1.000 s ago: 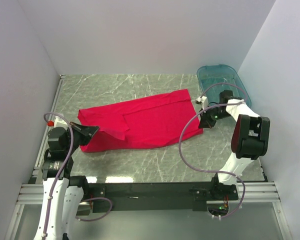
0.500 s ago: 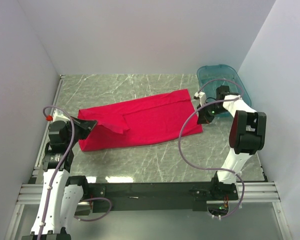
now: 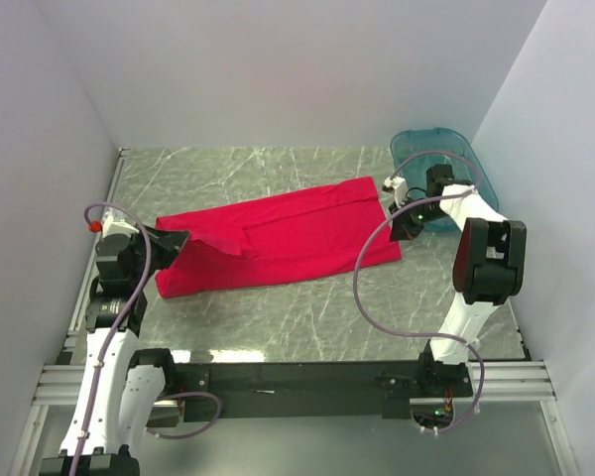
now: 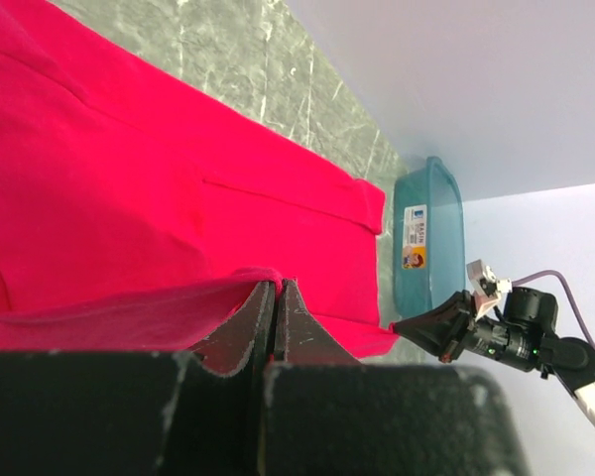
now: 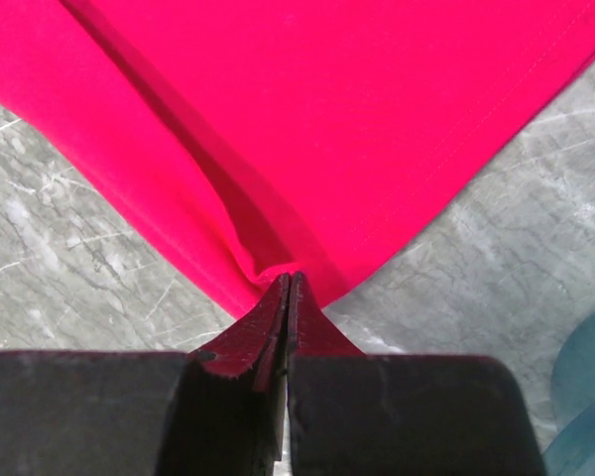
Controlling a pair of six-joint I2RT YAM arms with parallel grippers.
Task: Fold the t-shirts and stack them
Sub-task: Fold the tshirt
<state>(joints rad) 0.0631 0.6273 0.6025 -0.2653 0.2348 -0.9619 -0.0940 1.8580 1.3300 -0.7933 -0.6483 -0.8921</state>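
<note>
Top external view: we see the grey marble bench (image 3: 278,317) carrying a red t-shirt (image 3: 288,238) spread across its middle, with a teal basin (image 3: 456,159) at the far right. Our left pincer (image 4: 276,286) is clamped on the shirt's left edge, and our right pincer (image 5: 288,278) on its near right corner.

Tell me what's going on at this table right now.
Two robot arms are working on one red t-shirt spread across the table. The left gripper is shut on a pinch of cloth at the shirt's left end, where the fabric is raised into a fold. The right gripper is shut on the cloth at the right end. Most of the shirt lies flat between them. A teal basin sits in the far right corner.
</note>
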